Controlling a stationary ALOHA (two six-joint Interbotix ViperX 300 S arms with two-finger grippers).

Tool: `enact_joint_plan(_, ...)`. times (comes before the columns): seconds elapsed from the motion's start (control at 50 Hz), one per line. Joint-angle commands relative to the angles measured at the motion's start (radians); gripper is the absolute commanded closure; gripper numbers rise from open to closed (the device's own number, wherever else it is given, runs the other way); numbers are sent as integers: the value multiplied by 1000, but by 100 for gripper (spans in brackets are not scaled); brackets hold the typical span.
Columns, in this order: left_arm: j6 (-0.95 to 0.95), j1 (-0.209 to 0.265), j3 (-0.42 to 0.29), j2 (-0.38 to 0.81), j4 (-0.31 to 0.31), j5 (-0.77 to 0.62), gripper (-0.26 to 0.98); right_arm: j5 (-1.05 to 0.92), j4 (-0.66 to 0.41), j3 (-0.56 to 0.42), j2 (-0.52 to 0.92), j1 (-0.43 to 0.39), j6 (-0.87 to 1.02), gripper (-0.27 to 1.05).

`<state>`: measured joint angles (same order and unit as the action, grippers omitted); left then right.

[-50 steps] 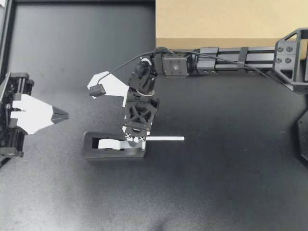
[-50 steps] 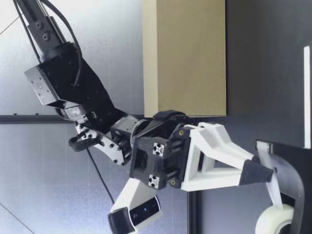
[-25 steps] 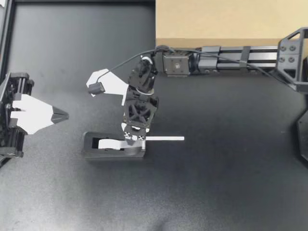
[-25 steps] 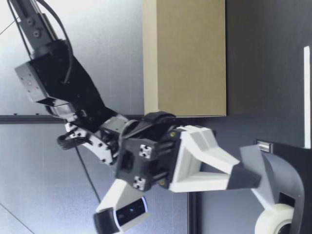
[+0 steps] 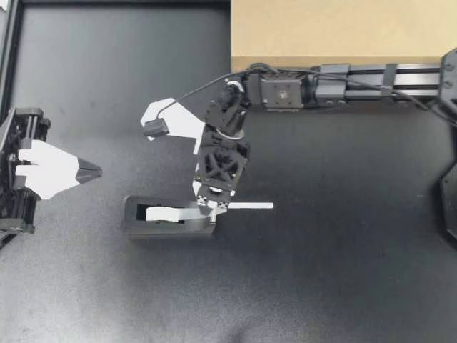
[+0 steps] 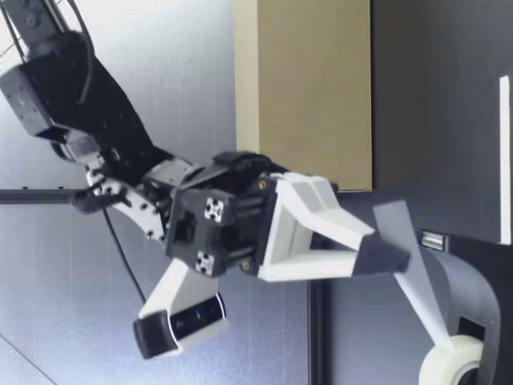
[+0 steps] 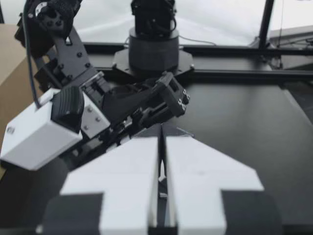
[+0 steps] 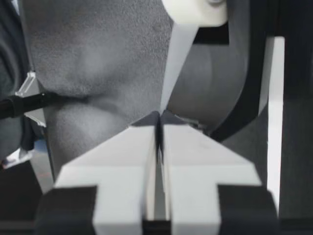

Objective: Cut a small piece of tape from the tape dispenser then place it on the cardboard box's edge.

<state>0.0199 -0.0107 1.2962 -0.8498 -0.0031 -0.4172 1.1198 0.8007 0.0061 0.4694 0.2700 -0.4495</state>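
My left gripper (image 5: 97, 171) sits at the left side of the bench (image 5: 343, 279), jaws pressed together with nothing in them. Next comes the tape dispenser (image 5: 166, 227), flat on the bench. My right gripper (image 5: 212, 206) points down over its right end. Its jaws are pinched on the tape (image 8: 173, 68), which stretches up from the roll (image 8: 195, 10). A white strip (image 5: 250, 206) lies just beside it. The cardboard box (image 5: 335, 28) stands farther right, well apart from the dispenser.

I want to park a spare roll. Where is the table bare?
Bare: the table right of the strip; also the far stretch between box and left gripper. Crowded: around the dispenser, where the right gripper holds tape.
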Motion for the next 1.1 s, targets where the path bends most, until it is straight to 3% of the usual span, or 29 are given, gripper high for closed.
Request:
enact_joint_plan(0.0, 2, -2, -11, 5, 0, -8, 86, -14, 3, 18, -74, 5, -2, 81)
enact_joint_plan(0.36, 2, -3, -9, 5, -5, -8, 86, -63, 6, 103, -106, 6, -3, 81)
enact_joint_plan(1.08, 2, -2, -8, 6, -5, -6, 86, -147, 9, 183, -81, 5, -6, 81)
